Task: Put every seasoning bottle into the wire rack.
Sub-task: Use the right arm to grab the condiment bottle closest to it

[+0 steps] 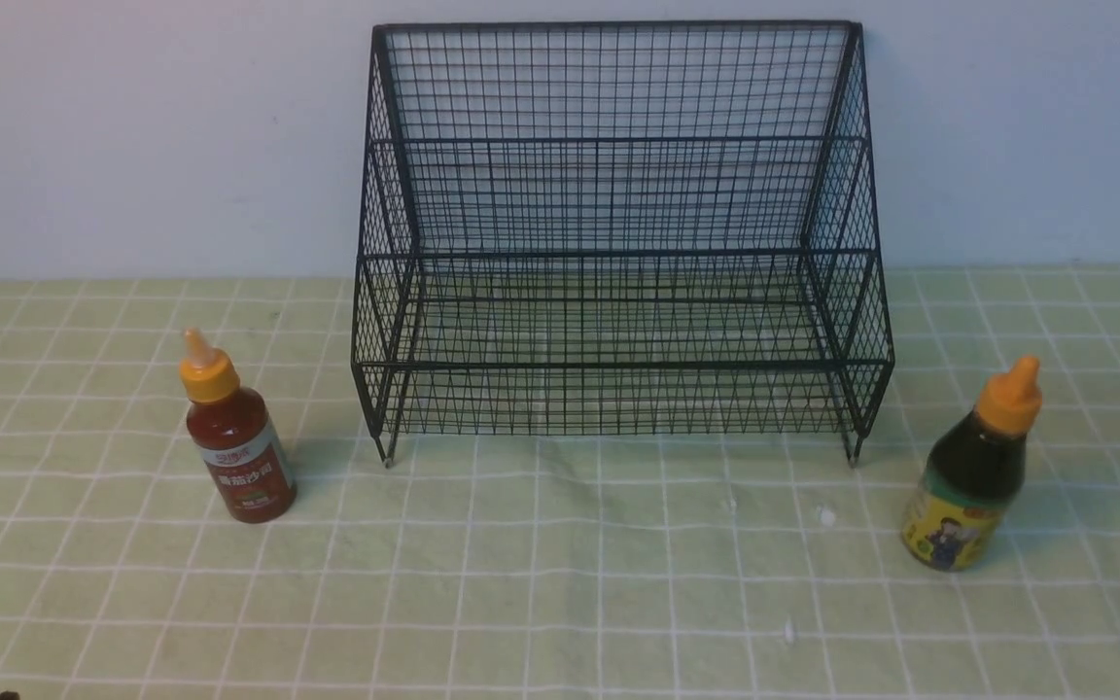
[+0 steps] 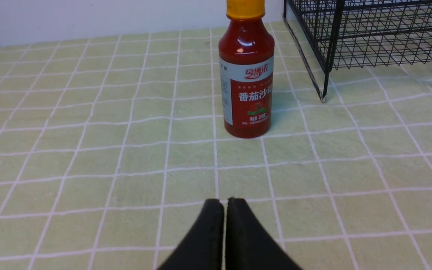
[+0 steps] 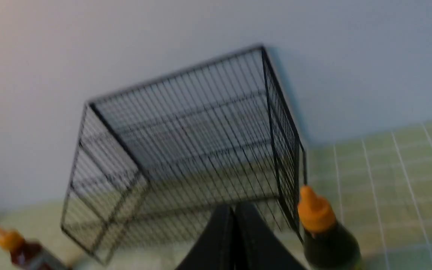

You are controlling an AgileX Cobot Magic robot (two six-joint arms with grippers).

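On the left of the surface (image 1: 541, 583) the red bottle (image 1: 239, 442) stands upright, long axis vertical, straight ahead of the left fingers (image 2: 208, 232), which are pressed together on nothing and would need to spread first. The wire rack (image 1: 618, 365) sits in the middle by the wall, holding neither bottle. On the right the dark bottle (image 1: 973, 476) stands upright near the right fingers (image 3: 219, 240), slightly off their line; they too are pressed together on nothing.

The left gripper (image 2: 224, 202) has two matte black fingers (image 2: 208, 240), broad at the base, tapering to blunt tips; the right gripper (image 3: 234, 208) looks alike, though blurred.
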